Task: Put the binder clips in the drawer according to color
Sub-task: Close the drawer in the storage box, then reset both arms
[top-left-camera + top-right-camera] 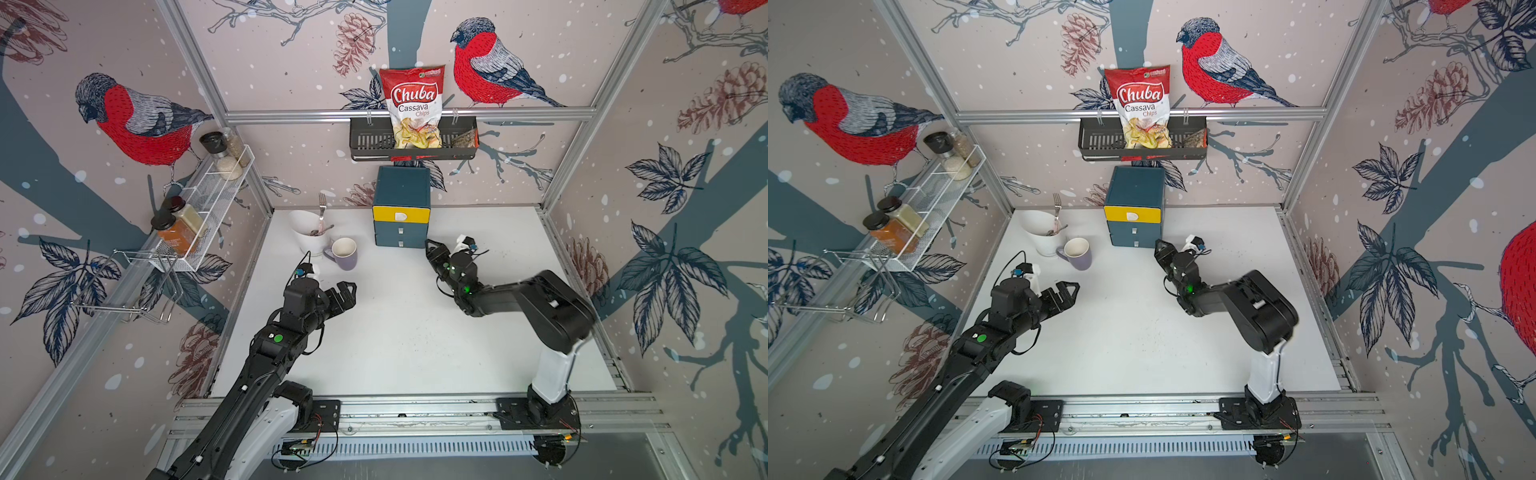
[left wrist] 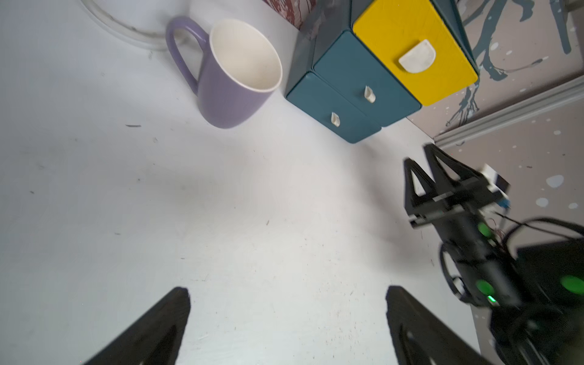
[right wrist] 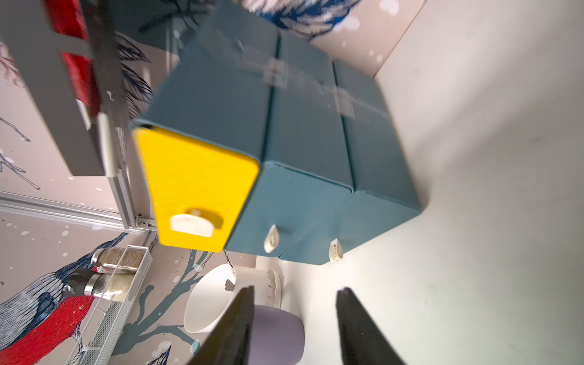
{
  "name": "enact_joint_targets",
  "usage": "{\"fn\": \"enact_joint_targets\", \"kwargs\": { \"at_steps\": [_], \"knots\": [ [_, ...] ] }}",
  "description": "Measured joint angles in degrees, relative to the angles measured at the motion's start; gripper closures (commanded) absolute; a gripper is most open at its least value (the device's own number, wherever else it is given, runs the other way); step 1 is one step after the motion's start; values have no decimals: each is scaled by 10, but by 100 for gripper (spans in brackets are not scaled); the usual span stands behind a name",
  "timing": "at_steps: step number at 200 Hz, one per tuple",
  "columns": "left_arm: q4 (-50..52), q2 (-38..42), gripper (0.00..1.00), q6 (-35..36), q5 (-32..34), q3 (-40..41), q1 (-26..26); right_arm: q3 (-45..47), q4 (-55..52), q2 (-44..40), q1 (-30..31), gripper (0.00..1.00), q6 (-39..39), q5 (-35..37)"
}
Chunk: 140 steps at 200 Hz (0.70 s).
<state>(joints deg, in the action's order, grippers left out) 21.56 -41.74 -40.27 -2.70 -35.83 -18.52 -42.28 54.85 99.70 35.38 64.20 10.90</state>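
Teal drawer (image 1: 401, 187) has three fronts, one yellow.

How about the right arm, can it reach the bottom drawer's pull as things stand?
Probably yes: the right gripper sits open close in front of the drawer, with only bare table between it and the bottom pull.

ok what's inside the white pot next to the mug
A fork stands upright in the white pot, tines up, and a second metal utensil leans over its rim. The pot's wall hides the bottom, so anything lower down cannot be seen.
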Motion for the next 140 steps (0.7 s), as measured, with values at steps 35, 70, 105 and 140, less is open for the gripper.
{"fn": "enact_joint_targets", "kwargs": {
  "at_steps": [35, 70, 105, 140],
  "knots": [
    [2, 12, 1, 2, 118, -21, 0, 55, -189, -278, -24, 0, -129, 75],
    [22, -60, 1, -40, 330, -59, 0, 97, -333, -443, -43, 0, -263, 209],
    [-85, -87, 0, 62, 455, 42, 2, 162, -390, -502, -133, 0, -363, 245],
    [-274, -112, 1, 234, 446, 140, 22, 291, -315, -531, -165, 0, -469, 258]
  ]
}}
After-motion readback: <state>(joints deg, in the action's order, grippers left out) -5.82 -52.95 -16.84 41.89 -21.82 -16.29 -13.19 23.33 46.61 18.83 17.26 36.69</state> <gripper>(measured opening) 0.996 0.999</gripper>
